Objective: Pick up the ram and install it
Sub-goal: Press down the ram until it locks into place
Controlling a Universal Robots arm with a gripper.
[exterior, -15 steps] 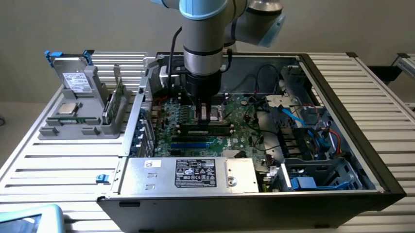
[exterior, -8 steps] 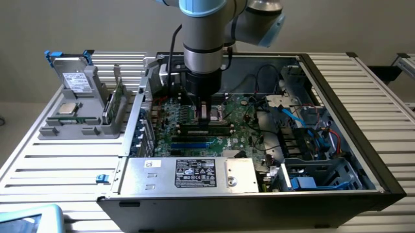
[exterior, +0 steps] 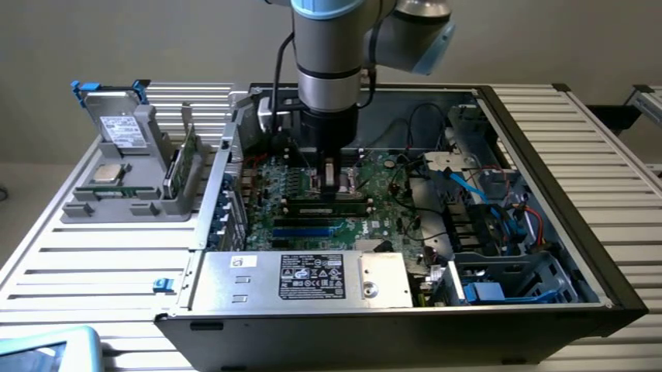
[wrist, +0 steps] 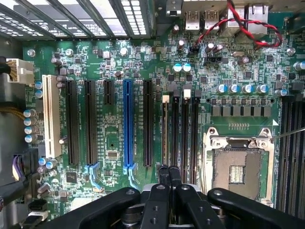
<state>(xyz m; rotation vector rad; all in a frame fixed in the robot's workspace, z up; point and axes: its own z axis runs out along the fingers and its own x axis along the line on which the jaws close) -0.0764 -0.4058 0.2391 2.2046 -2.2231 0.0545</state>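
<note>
The ram point(exterior: 329, 206) is a long dark-and-green stick standing on edge in a slot on the motherboard point(exterior: 388, 182), inside the open computer case. In the wrist view it appears edge-on as a thin brownish strip point(wrist: 165, 131) in the outermost of several parallel black slots. My gripper point(exterior: 333, 186) hangs straight above the stick, shut, with nothing between its black fingers point(wrist: 164, 179). Their tips meet over the near end of that slot. Whether they touch the stick I cannot tell.
The empty processor socket point(wrist: 237, 167) lies beside the slots. A grey holder point(exterior: 114, 203) at the exterior view's left carries a silver chip point(exterior: 107, 172) and an upright green board point(exterior: 184, 167). Cables and drive bays point(exterior: 497, 225) crowd the case's right side. The silver power supply point(exterior: 300, 277) lines the front.
</note>
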